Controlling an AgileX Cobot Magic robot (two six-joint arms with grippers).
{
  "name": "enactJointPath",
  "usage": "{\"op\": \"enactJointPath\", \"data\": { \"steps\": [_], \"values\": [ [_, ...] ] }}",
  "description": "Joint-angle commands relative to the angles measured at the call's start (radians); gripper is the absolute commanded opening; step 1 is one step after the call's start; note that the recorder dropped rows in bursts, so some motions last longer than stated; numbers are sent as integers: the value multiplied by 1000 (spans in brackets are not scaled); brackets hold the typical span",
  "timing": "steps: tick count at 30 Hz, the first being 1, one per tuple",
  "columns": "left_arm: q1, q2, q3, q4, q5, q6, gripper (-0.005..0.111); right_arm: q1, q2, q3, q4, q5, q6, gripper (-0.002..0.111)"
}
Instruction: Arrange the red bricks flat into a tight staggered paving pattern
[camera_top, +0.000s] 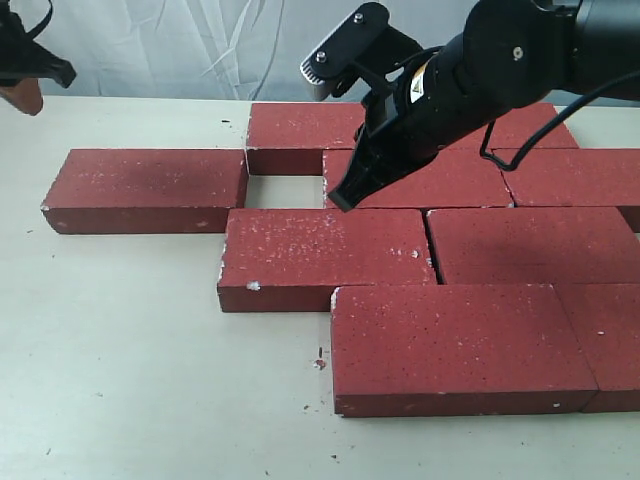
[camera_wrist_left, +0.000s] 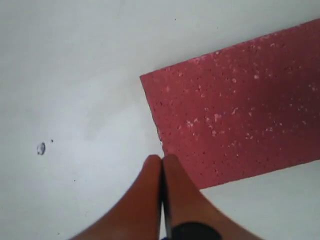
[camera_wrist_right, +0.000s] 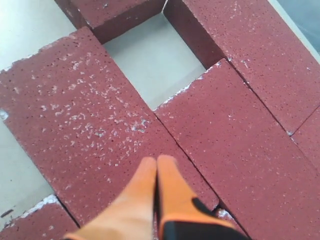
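Observation:
Several dark red bricks lie flat in staggered rows. One brick (camera_top: 145, 188) sits apart at the left, separated by a bare gap (camera_top: 283, 190) from the middle-row brick (camera_top: 420, 180). My right gripper (camera_top: 345, 200) is shut and empty, its tips well above the bricks. In the right wrist view the right gripper (camera_wrist_right: 157, 161) hovers over the brick (camera_wrist_right: 75, 120), with the gap (camera_wrist_right: 155, 70) beyond. My left gripper (camera_top: 25, 85) hangs shut at the far left. In its own view the left gripper (camera_wrist_left: 161, 159) is near a brick's (camera_wrist_left: 235, 105) corner.
A back brick (camera_top: 305, 135) borders the gap on its far side. Two front bricks (camera_top: 455, 345) close the pattern toward the near edge. Bare white table (camera_top: 130, 360) spreads to the left and front. A pale curtain hangs behind the table.

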Motion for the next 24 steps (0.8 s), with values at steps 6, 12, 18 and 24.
{"op": "enactJointPath", "data": {
  "steps": [6, 12, 18, 24],
  "values": [
    [132, -159, 374, -28, -340, -129, 0, -7, 1, 3, -3, 59, -2, -1],
    [181, -157, 578, -73, -605, -124, 0, -7, 7, 19, -11, 39, -2, -1],
    [181, -157, 703, -73, -852, -122, 0, -7, 21, 19, -30, 27, -2, -1],
    [160, -149, 706, -175, -922, -94, 0, -7, 21, 19, -28, -13, -2, -1]
  ]
}}
